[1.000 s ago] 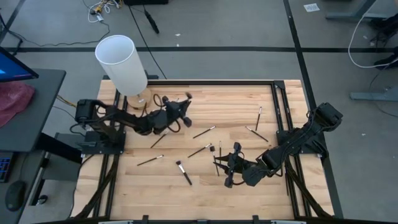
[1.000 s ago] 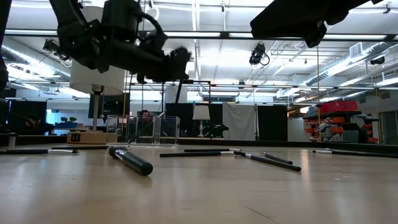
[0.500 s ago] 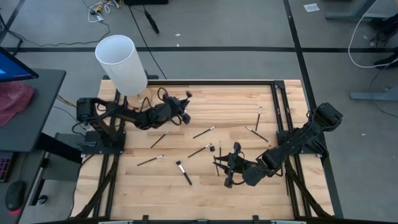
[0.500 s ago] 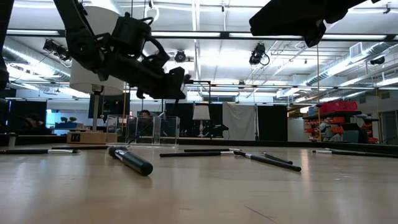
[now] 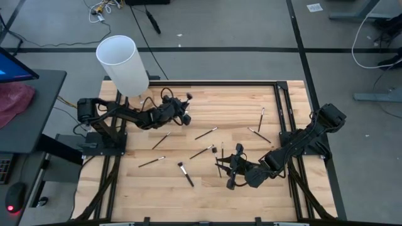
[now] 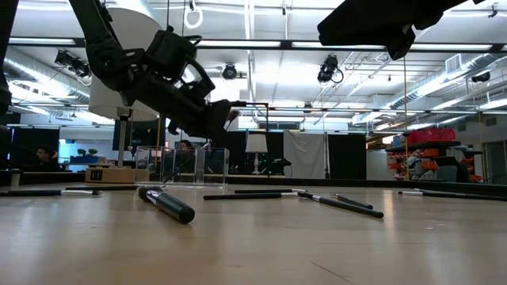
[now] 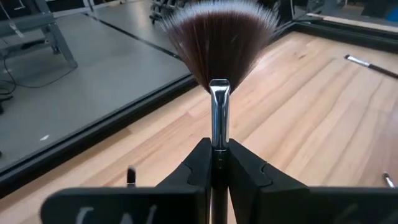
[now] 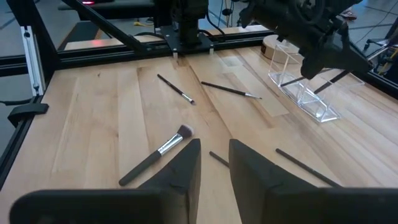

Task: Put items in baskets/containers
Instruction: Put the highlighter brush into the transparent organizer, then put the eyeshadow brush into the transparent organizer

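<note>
High cam: overhead, straight down, far off — whole table plus floor around. Low cam: at tabletop level, close to the wood, facing level across into the room beyond. L wrist cam: very close, right behind a fan brush. R wrist cam: low over the table, facing the far-left corner — shares the clear holder w/ the low cam.
</note>
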